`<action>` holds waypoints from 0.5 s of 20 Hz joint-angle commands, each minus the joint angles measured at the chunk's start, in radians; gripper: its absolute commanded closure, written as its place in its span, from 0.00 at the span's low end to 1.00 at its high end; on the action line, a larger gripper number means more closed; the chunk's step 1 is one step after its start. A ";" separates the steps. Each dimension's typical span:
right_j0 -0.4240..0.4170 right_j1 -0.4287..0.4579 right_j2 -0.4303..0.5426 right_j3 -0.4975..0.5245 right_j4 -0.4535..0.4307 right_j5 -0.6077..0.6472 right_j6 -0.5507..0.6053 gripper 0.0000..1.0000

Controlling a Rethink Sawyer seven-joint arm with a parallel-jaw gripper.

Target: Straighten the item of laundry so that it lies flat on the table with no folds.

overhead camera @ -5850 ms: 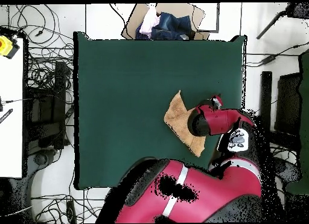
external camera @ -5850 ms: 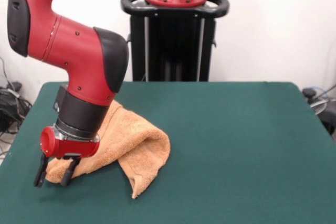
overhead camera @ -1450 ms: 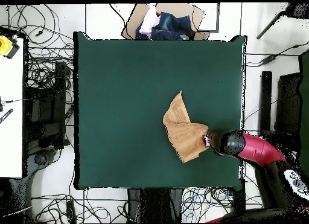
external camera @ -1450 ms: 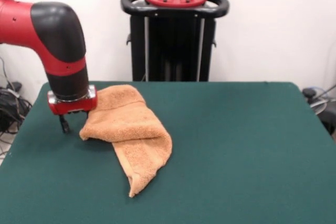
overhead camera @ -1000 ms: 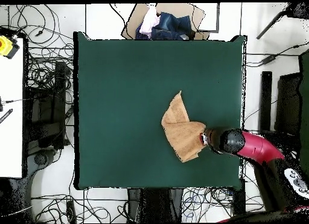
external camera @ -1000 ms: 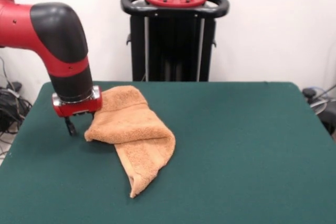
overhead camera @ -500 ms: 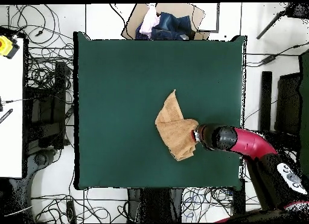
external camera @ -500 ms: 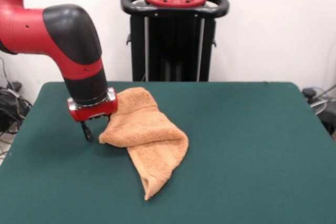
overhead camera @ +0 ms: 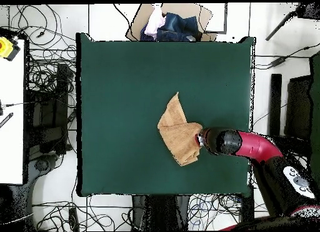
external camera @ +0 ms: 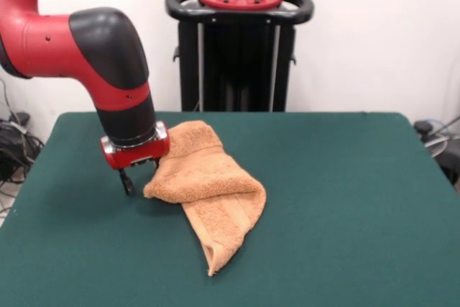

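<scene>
The orange-tan towel lies crumpled and folded over itself on the dark green table, left of centre, with a pointed corner hanging toward the near edge. My gripper sits at the towel's left edge, open; one black finger shows, the other is hidden by the cloth. In the overhead view the towel lies right of the table's centre, and the gripper meets its right side.
The black pedestal stands behind the table's far edge. In the overhead view a cardboard box of clothes sits beyond the top edge, a white bench stands at left, and cables lie around the table.
The gripper has moved toward the table's middle, dragging the towel along with it. The towel's hanging corner has shifted the same way; its folds remain.
</scene>
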 commanded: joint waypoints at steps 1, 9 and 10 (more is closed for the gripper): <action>0.045 0.048 0.107 0.090 -0.068 -0.018 -0.083 0.00; 0.038 0.057 0.112 0.097 -0.099 -0.069 -0.061 0.00; 0.041 0.054 0.111 0.096 -0.100 -0.068 -0.056 0.00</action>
